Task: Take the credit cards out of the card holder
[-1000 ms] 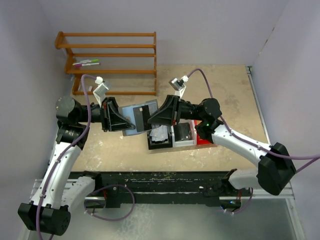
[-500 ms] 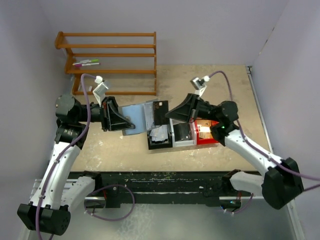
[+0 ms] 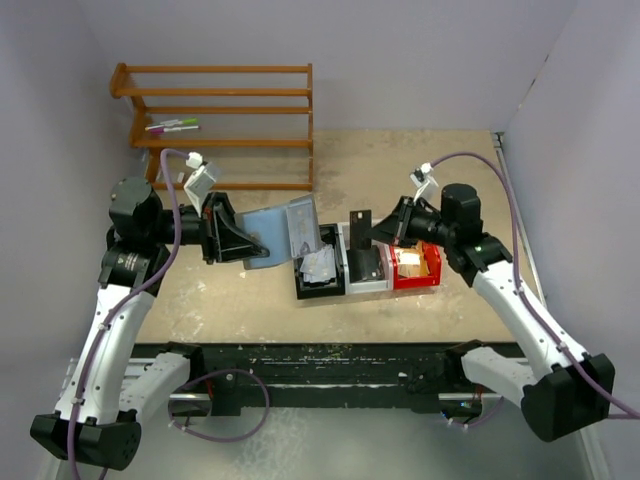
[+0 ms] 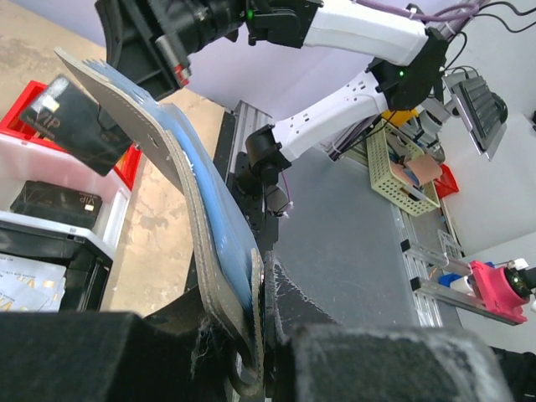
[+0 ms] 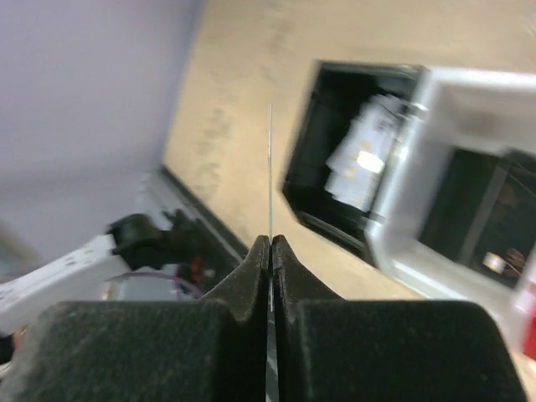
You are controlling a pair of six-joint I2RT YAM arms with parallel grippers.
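Left claw (image 3: 243, 243) pinches holder (image 3: 285, 230) aloft off the bench, steadying it for pulls. Right claw (image 3: 375, 228), at holder's 3 o'clock, pressed on black card (image 3: 360, 222) above white bin (image 3: 366, 268), likely its drop spot.

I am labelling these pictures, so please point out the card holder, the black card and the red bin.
card holder (image 3: 268, 236): top view, on its blue cover.
black card (image 3: 360, 222): top view, on its middle.
red bin (image 3: 416, 285): top view, on its near rim.
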